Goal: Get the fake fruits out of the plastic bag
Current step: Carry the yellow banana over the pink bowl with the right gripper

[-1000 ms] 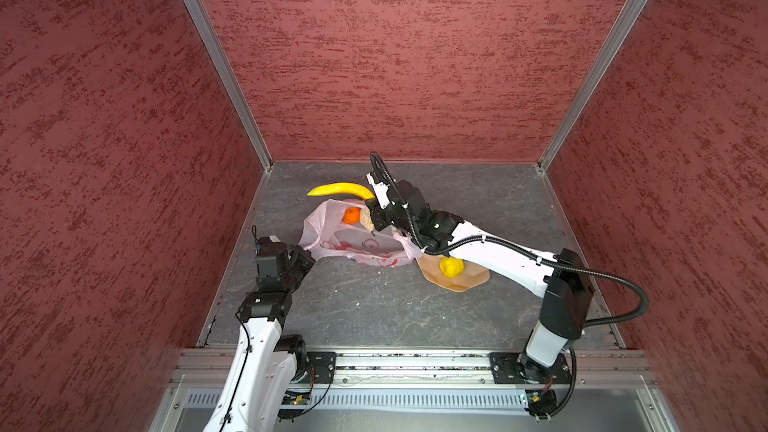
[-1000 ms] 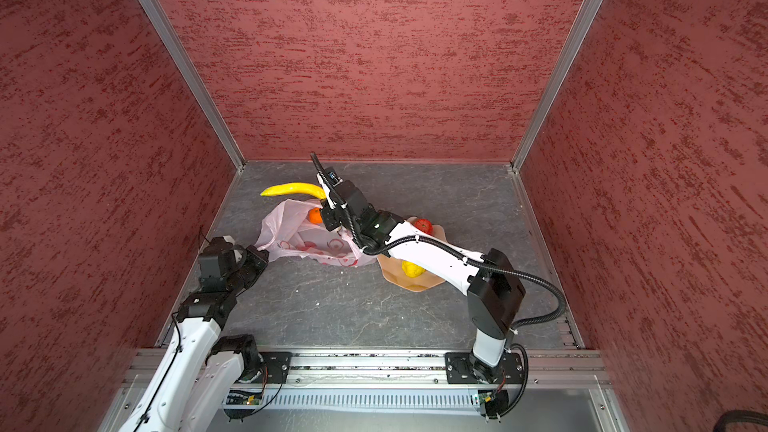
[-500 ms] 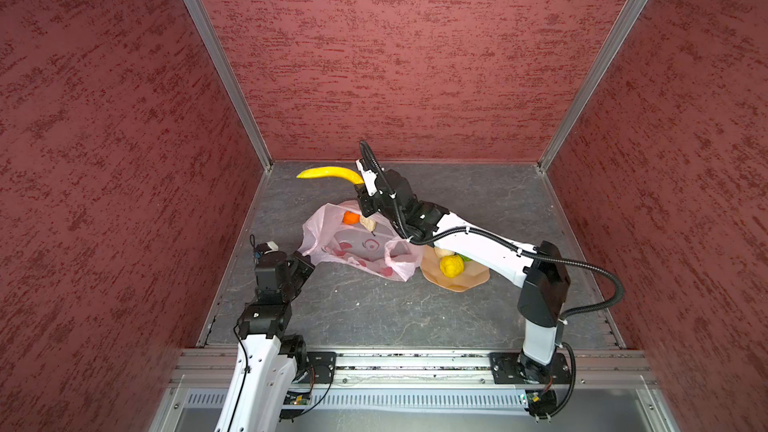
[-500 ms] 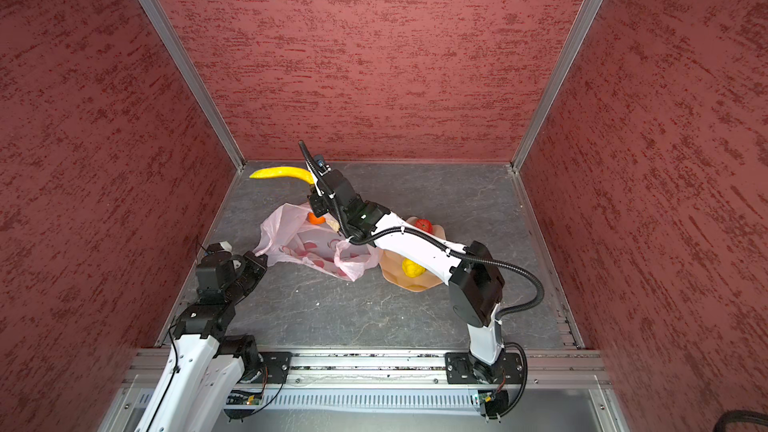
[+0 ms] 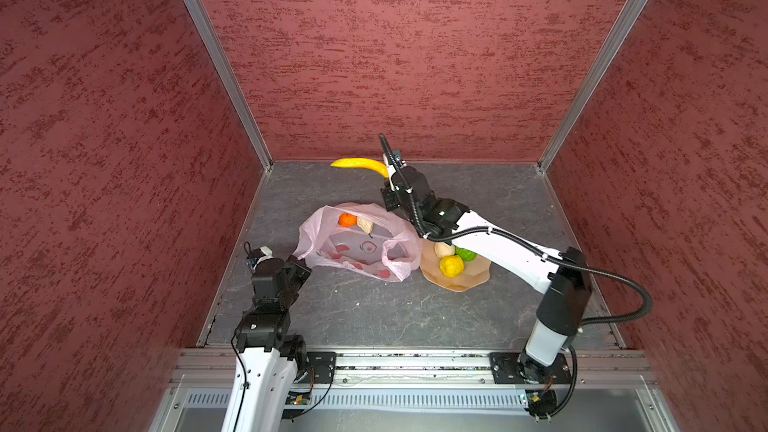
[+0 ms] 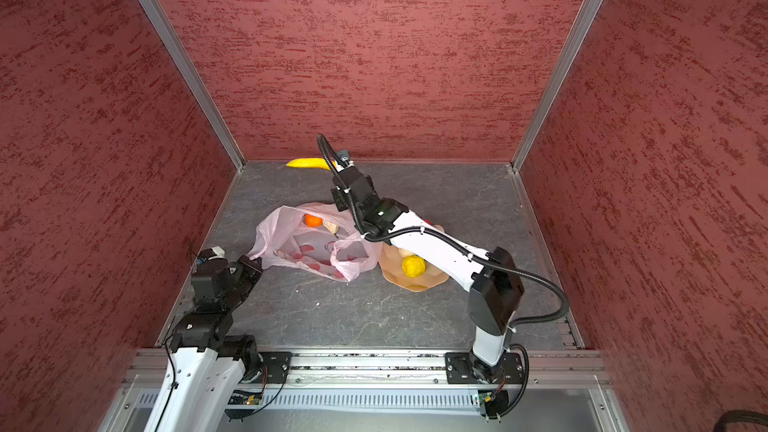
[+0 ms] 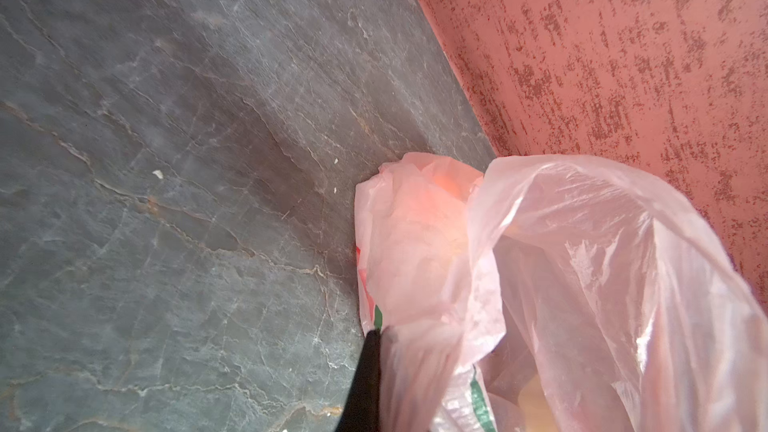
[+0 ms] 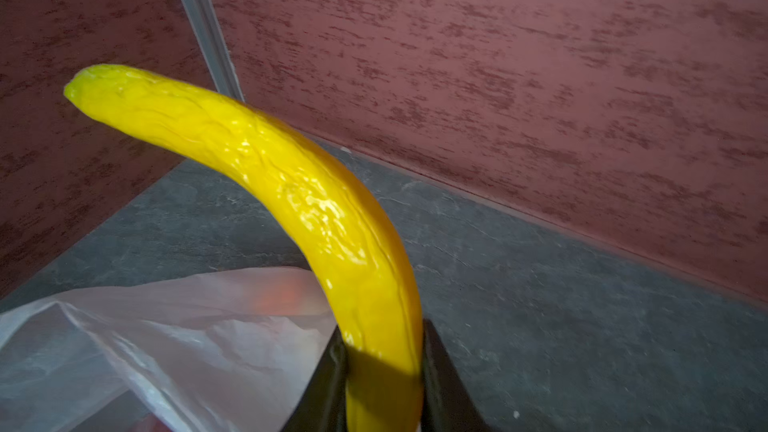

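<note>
The pale-pink plastic bag (image 5: 357, 249) (image 6: 309, 245) lies crumpled on the grey floor, mouth open. Inside it show an orange fruit (image 5: 347, 220) (image 6: 313, 220) and a cream lumpy one (image 5: 365, 225) (image 6: 331, 226). My left gripper (image 5: 301, 263) (image 6: 252, 263) (image 7: 384, 353) is shut on the bag's (image 7: 582, 284) near-left edge, film bunched against one dark finger (image 7: 368, 371). My right gripper (image 5: 385, 173) (image 6: 333, 166) (image 8: 382, 367) is shut on one end of the yellow banana (image 5: 359, 164) (image 6: 307, 163) (image 8: 291, 193), held in the air behind the bag (image 8: 166, 347), near the back wall.
A tan wavy-edged plate (image 5: 465, 282) (image 6: 419, 284) sits right of the bag, partly under my right arm. It holds a bumpy yellow fruit (image 5: 451, 265) (image 6: 413, 266), a green one (image 5: 466, 253) and a cream one (image 5: 444, 249). Red walls close three sides.
My right gripper has lifted the banana higher and farther back, clear of the bag. The left gripper keeps its hold on the bag's edge, and the bag has shifted slightly.
</note>
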Action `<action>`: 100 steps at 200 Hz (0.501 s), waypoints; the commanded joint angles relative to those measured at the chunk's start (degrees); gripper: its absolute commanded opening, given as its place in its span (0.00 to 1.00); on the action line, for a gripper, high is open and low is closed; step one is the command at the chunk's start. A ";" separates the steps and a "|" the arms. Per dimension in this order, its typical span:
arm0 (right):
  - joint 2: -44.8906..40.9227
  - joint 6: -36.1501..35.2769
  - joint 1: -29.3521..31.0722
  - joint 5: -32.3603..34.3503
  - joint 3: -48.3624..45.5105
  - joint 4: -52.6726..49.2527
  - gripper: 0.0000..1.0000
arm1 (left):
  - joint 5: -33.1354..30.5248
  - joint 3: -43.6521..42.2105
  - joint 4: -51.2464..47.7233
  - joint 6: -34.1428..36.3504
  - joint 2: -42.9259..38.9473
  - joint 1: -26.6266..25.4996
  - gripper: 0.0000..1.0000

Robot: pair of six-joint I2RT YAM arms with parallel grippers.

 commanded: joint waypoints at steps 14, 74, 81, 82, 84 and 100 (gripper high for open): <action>-11.89 11.53 -4.63 4.35 -11.72 -8.95 0.19 | -4.48 0.23 -3.18 0.21 -2.69 -0.06 0.00; -21.96 27.74 -10.60 6.02 -27.59 -16.79 0.19 | -5.05 0.46 -3.93 0.44 -3.57 0.04 0.00; -22.89 29.67 -11.71 5.94 -29.28 -16.90 0.19 | -4.66 0.37 -3.59 0.41 -3.31 0.04 0.00; -23.01 29.91 -11.81 5.89 -29.47 -16.96 0.19 | -4.63 0.37 -3.63 0.43 -3.24 0.00 0.00; -23.28 30.55 -12.17 5.85 -29.98 -17.04 0.19 | -4.54 0.37 -3.55 0.38 -3.14 0.03 0.00; -25.16 34.91 -14.58 5.75 -33.25 -17.32 0.20 | -4.08 0.30 -2.93 0.37 -2.26 0.04 0.00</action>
